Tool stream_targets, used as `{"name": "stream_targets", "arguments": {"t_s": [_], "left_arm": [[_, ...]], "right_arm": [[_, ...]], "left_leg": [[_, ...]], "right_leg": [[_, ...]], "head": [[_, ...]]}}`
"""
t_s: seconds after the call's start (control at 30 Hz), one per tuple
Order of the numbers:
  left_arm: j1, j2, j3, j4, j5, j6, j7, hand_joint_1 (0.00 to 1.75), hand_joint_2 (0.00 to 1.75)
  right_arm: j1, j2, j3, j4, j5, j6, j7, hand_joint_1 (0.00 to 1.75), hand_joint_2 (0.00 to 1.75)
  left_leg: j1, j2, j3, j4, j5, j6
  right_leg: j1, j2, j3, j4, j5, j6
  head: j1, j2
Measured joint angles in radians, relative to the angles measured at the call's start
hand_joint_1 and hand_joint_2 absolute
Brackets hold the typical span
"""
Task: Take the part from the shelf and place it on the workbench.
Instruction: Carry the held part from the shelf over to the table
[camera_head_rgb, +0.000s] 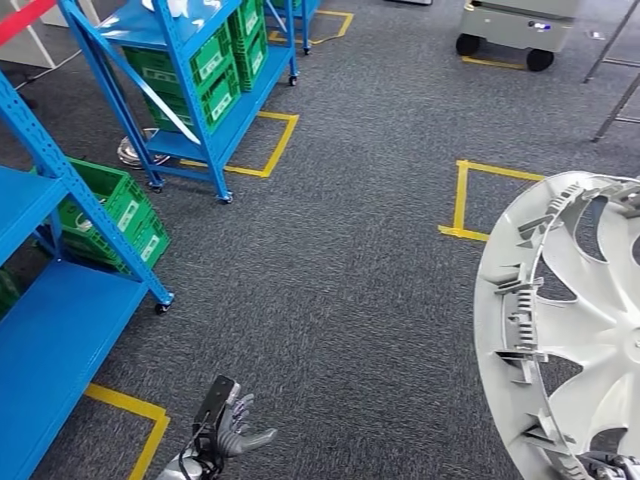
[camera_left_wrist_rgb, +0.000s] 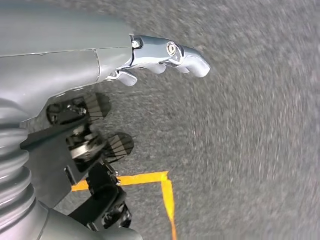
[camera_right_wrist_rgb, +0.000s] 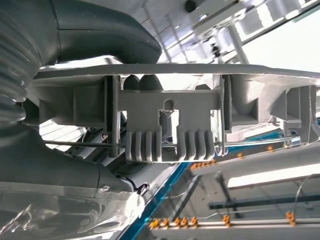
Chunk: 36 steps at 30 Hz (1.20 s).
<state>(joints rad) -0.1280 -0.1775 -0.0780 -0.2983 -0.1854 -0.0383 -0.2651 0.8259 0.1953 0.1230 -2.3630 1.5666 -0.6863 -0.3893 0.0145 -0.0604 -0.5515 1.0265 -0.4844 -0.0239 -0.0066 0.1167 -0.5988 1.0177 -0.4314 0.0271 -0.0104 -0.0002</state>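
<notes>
Right hand (camera_right_wrist_rgb: 75, 150) grips the wheel cover (camera_head_rgb: 581, 330) by its rim; left hand (camera_head_rgb: 234, 425) hangs open, empty. A loose rim grip risks dropping it.

Grey ribbed wrist cover (camera_left_wrist_rgb: 15, 170), silver thumb (camera_left_wrist_rgb: 170, 52)

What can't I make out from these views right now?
- Head view: the wheel cover is cut off by the right edge; the right hand is mostly hidden behind it.
- Left wrist view: the carpet is motion-blurred beyond the left hand.
- Right wrist view: the cover's rim clips hide the fingers.
- No workbench top visible.
</notes>
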Motion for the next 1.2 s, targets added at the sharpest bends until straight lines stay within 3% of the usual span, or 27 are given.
{"name": "stream_targets", "arguments": {"t_s": [0.03,0.1,0.17,0.23,0.27,0.3,0.33,0.37,0.4,0.47,0.53,0.6,0.67,0.73,0.8,0.83,0.87,0.93,1.0,1.07,1.1,1.13,1.2], "left_arm": [[0.000,-0.001,-0.003,0.000,-0.001,-0.002,0.001,0.00,1.75],[-0.001,-0.004,-0.007,0.000,-0.002,-0.003,0.002,0.00,1.75],[-0.003,-0.006,-0.009,0.000,-0.002,-0.004,0.002,0.00,1.75],[-0.002,-0.007,-0.011,0.000,-0.003,-0.004,0.002,0.00,1.75],[0.001,-0.007,-0.012,0.000,-0.003,-0.004,0.002,0.00,1.75],[0.003,-0.006,-0.012,0.000,-0.003,-0.004,0.002,0.00,1.75],[0.005,-0.006,-0.012,0.000,-0.003,-0.004,0.002,0.00,1.75],[0.004,-0.006,-0.012,0.000,-0.003,-0.004,0.002,0.00,1.75],[0.004,-0.007,-0.012,0.000,-0.003,-0.004,0.002,0.00,1.75],[0.002,-0.007,-0.012,0.000,-0.004,-0.004,0.002,0.00,1.75],[0.001,-0.006,-0.013,0.000,-0.005,-0.004,0.002,0.00,1.75],[0.000,-0.008,-0.016,0.000,-0.008,-0.005,0.002,0.00,1.75],[0.000,-0.012,-0.021,0.000,-0.011,-0.005,0.001,0.00,1.75],[0.002,-0.013,-0.027,0.000,-0.012,-0.005,-0.001,0.00,1.75],[0.009,-0.013,-0.030,0.000,-0.010,-0.004,-0.005,0.00,1.75],[0.012,-0.013,-0.030,0.000,-0.009,-0.004,-0.008,0.00,1.75],[0.013,-0.012,-0.030,0.000,-0.007,-0.004,-0.012,0.00,1.75],[0.012,-0.010,-0.030,0.000,-0.005,-0.004,-0.018,0.00,1.75],[0.011,-0.010,-0.030,0.000,-0.003,-0.003,-0.021,0.00,1.75],[0.011,-0.010,-0.030,0.000,-0.001,-0.002,-0.024,0.00,1.75],[0.011,-0.010,-0.030,0.000,0.000,-0.001,-0.024,0.00,1.75],[0.010,-0.010,-0.030,0.000,0.001,0.001,-0.025,0.00,1.75],[0.009,-0.012,-0.030,0.000,0.004,0.003,-0.026,0.00,1.75]], "right_arm": [[0.004,0.004,-0.002,0.000,0.000,0.000,-0.003,1.75,1.75],[0.014,0.012,-0.006,0.000,0.000,0.000,-0.006,1.75,1.75],[0.022,0.018,-0.009,-0.001,0.000,0.000,-0.008,1.75,1.75],[0.026,0.019,-0.012,-0.002,0.000,0.000,-0.009,1.75,1.75],[0.026,0.020,-0.013,-0.002,0.000,0.000,-0.010,1.75,1.75],[0.026,0.020,-0.014,-0.002,0.000,0.000,-0.010,1.75,1.75],[0.027,0.020,-0.014,-0.001,0.000,0.000,-0.010,1.75,1.75],[0.028,0.020,-0.015,-0.002,0.000,0.000,-0.011,1.75,1.75],[0.029,0.021,-0.016,-0.002,0.000,0.000,-0.012,1.75,1.75],[0.033,0.025,-0.017,-0.002,0.000,0.000,-0.016,1.75,1.75],[0.041,0.033,-0.019,-0.002,0.000,0.000,-0.020,1.75,1.75],[0.053,0.042,-0.020,-0.004,0.000,0.000,-0.021,1.75,1.75],[0.071,0.054,-0.020,-0.009,0.001,0.000,-0.021,1.75,1.75],[0.085,0.064,-0.020,-0.013,0.001,0.000,-0.021,1.75,1.75],[0.093,0.072,-0.020,-0.014,0.001,0.000,-0.024,1.75,1.75],[0.098,0.076,-0.020,-0.014,0.001,0.000,-0.027,1.75,1.75],[0.103,0.080,-0.021,-0.014,0.001,0.000,-0.029,1.75,1.75],[0.109,0.085,-0.021,-0.016,0.001,0.000,-0.031,1.75,1.75],[0.113,0.087,-0.021,-0.017,0.001,0.000,-0.030,1.75,1.75],[0.117,0.088,-0.020,-0.017,0.001,0.000,-0.023,1.75,1.75],[0.119,0.088,-0.019,-0.018,0.001,0.001,-0.016,1.75,1.75],[0.121,0.087,-0.018,-0.018,0.002,0.002,-0.009,1.75,1.75],[0.121,0.084,-0.013,-0.019,0.002,0.003,0.009,1.75,1.75]], "left_leg": [[0.000,-0.009,0.008,-0.020,0.001,0.003],[-0.002,0.008,0.009,-0.024,0.003,0.015],[-0.001,0.031,0.009,-0.028,0.007,0.030],[-0.003,0.055,0.010,-0.029,0.007,0.039],[-0.006,0.070,0.010,-0.029,0.006,0.041],[-0.007,0.084,0.010,-0.029,0.005,0.042],[-0.008,0.099,0.011,-0.029,0.004,0.042],[-0.008,0.113,0.012,-0.029,0.003,0.041],[-0.008,0.125,0.015,-0.029,0.000,0.039],[-0.012,0.145,0.024,-0.029,-0.006,0.031],[-0.017,0.160,0.031,-0.029,-0.011,0.021],[-0.017,0.177,0.035,-0.032,-0.012,0.010],[-0.013,0.153,0.030,-0.016,-0.029,-0.001],[-0.010,0.095,-0.013,0.077,-0.084,-0.007],[-0.009,0.069,-0.083,0.214,-0.140,-0.007],[-0.009,0.065,-0.107,0.253,-0.145,-0.007],[-0.010,0.063,-0.114,0.256,-0.129,-0.005],[-0.008,0.044,-0.075,0.158,-0.055,0.000],[-0.003,-0.006,-0.020,0.032,0.000,0.003],[-0.002,-0.030,0.000,-0.017,0.007,0.009],[-0.002,-0.020,0.001,-0.020,0.007,0.014],[-0.003,-0.008,0.002,-0.023,0.010,0.020],[-0.003,0.018,0.004,-0.029,0.014,0.034]], "right_leg": [[0.000,0.011,-0.005,0.001,0.002,0.006],[-0.004,0.028,-0.015,-0.002,0.007,0.019],[-0.001,-0.007,-0.034,0.025,-0.012,0.028],[0.003,-0.074,-0.084,0.133,-0.075,0.034],[0.002,-0.095,-0.117,0.205,-0.109,0.036],[0.002,-0.105,-0.143,0.262,-0.131,0.037],[0.001,-0.110,-0.152,0.286,-0.135,0.038],[0.001,-0.114,-0.139,0.268,-0.119,0.038],[0.000,-0.122,-0.106,0.213,-0.090,0.038],[0.002,-0.166,-0.023,0.073,-0.040,0.035],[0.005,-0.192,0.015,0.010,-0.025,0.026],[0.008,-0.170,0.012,0.009,-0.023,0.014],[0.006,-0.147,0.010,0.004,-0.018,0.001],[0.001,-0.122,0.010,0.001,-0.014,-0.009],[0.002,-0.092,0.008,0.001,-0.013,-0.014],[0.003,-0.076,0.008,0.001,-0.013,-0.015],[0.003,-0.060,0.008,0.001,-0.012,-0.015],[0.002,-0.029,0.010,0.001,-0.011,-0.013],[0.004,-0.001,0.007,0.006,-0.011,-0.006],[0.003,0.023,-0.001,0.007,-0.008,0.006],[0.000,0.034,-0.007,0.004,-0.005,0.012],[-0.001,0.029,-0.012,0.005,-0.005,0.018],[0.001,-0.029,-0.038,0.045,-0.031,0.027]], "head": [[0.000,0.000],[0.000,0.000],[0.006,0.000],[0.012,0.000],[0.013,0.000],[0.013,0.000],[0.013,0.000],[0.013,0.000],[0.013,0.000],[0.012,0.000],[0.010,0.000],[0.008,0.000],[0.007,0.000],[0.004,0.000],[0.003,0.000],[0.003,0.000],[0.003,0.000],[0.003,0.000],[0.004,0.000],[0.004,0.000],[0.004,0.000],[0.003,0.000],[0.008,0.000]]}}
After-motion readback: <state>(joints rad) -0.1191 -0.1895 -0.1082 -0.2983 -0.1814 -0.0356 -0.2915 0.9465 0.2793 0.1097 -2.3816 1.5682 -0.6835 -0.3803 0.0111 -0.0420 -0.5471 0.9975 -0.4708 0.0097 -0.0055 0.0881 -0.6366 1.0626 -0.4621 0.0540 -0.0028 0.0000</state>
